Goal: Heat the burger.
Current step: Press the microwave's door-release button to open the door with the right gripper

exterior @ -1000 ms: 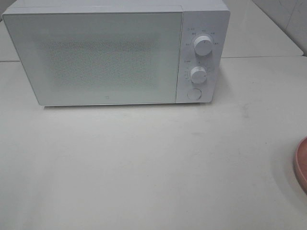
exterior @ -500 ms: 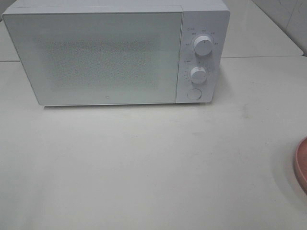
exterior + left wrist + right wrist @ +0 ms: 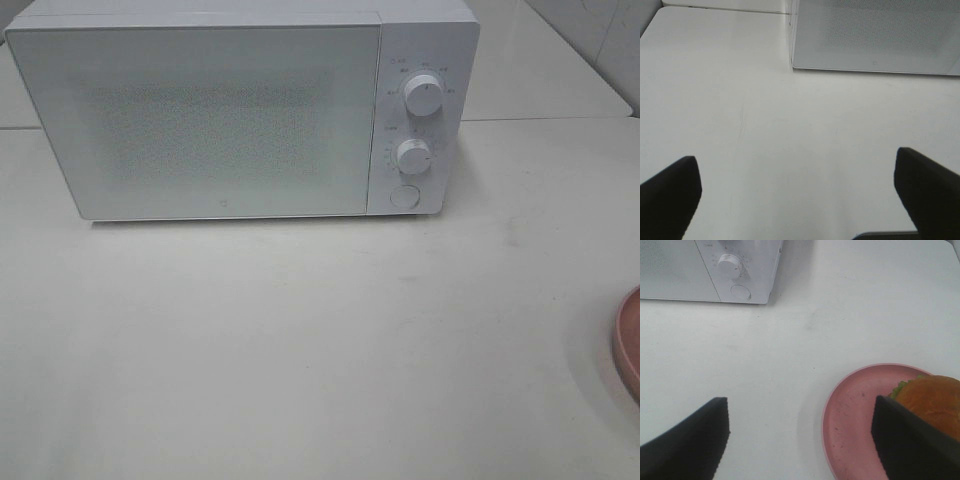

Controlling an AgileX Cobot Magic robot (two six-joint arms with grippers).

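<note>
The burger [image 3: 932, 402], with a golden-brown bun and a green lettuce frill, sits on a pink plate [image 3: 855, 415] in the right wrist view. Only the plate's rim [image 3: 628, 345] shows at the right edge of the high view. My right gripper [image 3: 800, 440] is open above the table, one finger [image 3: 912, 445] over the plate beside the burger. My left gripper [image 3: 797, 195] is open and empty over bare table in front of the white microwave [image 3: 240, 110]. The microwave's door [image 3: 200, 120] is shut. Neither arm shows in the high view.
The microwave has two round knobs [image 3: 424, 95] and a round button [image 3: 404, 196] on its right panel; the lower knob and the button also show in the right wrist view [image 3: 730, 265]. A table seam runs behind the microwave [image 3: 540, 118].
</note>
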